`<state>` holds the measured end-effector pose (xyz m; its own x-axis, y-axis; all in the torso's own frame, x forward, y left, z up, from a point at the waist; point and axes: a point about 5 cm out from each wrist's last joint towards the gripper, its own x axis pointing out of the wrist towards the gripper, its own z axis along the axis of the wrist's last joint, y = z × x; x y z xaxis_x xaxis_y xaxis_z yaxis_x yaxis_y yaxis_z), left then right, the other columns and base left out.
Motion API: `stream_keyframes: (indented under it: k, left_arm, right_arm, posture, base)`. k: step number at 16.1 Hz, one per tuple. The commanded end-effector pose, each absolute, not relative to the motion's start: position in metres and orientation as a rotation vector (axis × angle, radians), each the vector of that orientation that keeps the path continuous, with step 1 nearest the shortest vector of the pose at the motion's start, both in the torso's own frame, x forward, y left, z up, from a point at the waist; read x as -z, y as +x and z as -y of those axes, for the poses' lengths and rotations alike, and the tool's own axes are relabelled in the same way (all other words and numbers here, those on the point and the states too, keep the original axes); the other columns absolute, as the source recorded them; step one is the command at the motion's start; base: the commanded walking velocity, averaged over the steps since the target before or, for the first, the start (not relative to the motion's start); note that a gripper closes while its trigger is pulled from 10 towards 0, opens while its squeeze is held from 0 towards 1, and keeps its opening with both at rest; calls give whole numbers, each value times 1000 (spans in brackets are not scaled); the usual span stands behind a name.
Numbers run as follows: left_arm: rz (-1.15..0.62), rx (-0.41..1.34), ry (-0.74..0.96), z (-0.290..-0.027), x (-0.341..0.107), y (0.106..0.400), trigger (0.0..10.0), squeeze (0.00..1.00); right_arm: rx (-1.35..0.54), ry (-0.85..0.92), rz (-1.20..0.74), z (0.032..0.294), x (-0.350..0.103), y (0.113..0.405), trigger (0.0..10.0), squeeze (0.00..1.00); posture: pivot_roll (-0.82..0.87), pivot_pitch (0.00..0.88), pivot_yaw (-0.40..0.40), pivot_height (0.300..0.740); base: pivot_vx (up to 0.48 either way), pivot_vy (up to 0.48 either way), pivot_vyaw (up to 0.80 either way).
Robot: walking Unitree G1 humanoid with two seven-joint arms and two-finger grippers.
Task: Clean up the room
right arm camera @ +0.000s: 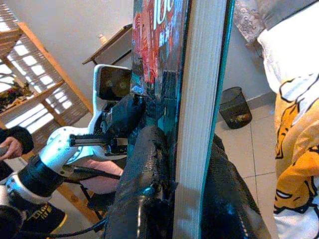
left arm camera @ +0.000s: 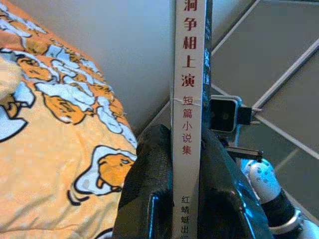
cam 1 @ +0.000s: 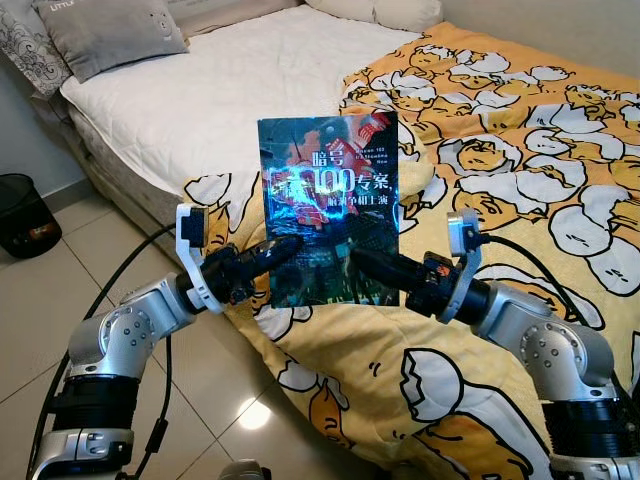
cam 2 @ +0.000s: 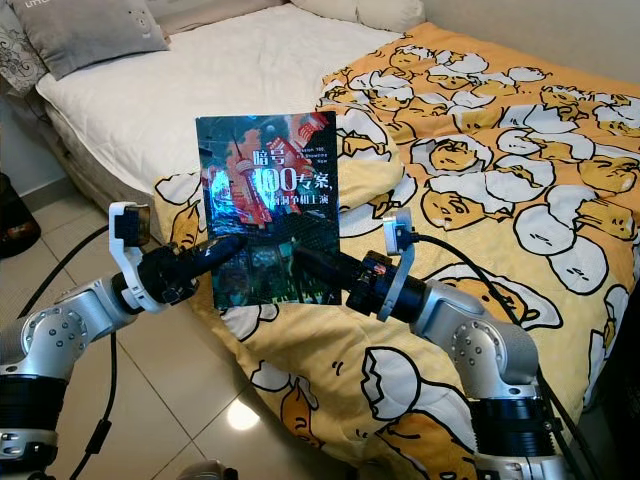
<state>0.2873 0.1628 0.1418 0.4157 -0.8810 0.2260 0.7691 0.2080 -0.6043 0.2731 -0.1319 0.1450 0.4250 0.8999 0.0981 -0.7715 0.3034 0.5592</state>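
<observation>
Both grippers are clamped on one book (cam 1: 330,200), held upright in the air in front of the robot, cover facing the head camera. The left gripper (cam 1: 285,250) pinches the lower left part of the book; its wrist view shows the two black fingers (left arm camera: 149,184) pressed to either side of the white spine with its red Chinese lettering. The right gripper (cam 1: 365,262) bites the lower right part, its fingers (right arm camera: 144,169) squeezed against the cover and the page block on the fore-edge side.

Below and behind the book lies the bed (cam 1: 200,100), with a yellow egg-print duvet (cam 1: 500,150) over its right half, bare white quilted mattress on the left and a grey pillow (cam 1: 105,35) at the head. A dark mesh wastebasket (cam 1: 22,215) stands on the tiled floor (cam 1: 60,300) well to the left.

The risk, as I judge it, lies in the double hold: if the arms move at different rates the book could twist or its cover bend. Releasing one side leaves a low, off-centre pinch, so the tall book may pivot and slip toward the floor.
</observation>
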Motion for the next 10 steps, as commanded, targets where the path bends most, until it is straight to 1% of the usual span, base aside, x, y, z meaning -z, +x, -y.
stream_keyframes:
  k: [1, 2, 3, 6, 10]
  left_arm:
    - [-155, 1133, -683, -165, -149, 295, 10000, 0]
    - [-157, 1125, -677, -165, -149, 295, 10000, 165]
    - [-158, 1136, -696, -165, -149, 295, 10000, 1000]
    - [-141, 1141, -721, -166, -152, 295, 10000, 1000]
    - [-111, 1074, -741, -176, -150, 296, 10000, 1000]
  right_arm:
    - [-1095, 578, -213, 133, -149, 278, 0, 0]
    - [-1087, 590, -202, 133, -150, 278, 0, 0]
    - [-1077, 602, -182, 134, -151, 279, 0, 0]
    - [-1067, 621, -180, 136, -152, 278, 0, 0]
    - [-977, 680, -146, 153, -148, 278, 0, 0]
  posture:
    - [-17, 0, 40, 740]
    - [-17, 0, 40, 740]
    - [-19, 0, 44, 740]
    - [-21, 0, 46, 740]
    - [-18, 0, 47, 740]
  base:
    - [0, 0, 0]
    - [0, 0, 0]
    - [0, 0, 0]
    - [0, 0, 0]
    - [0, 0, 0]
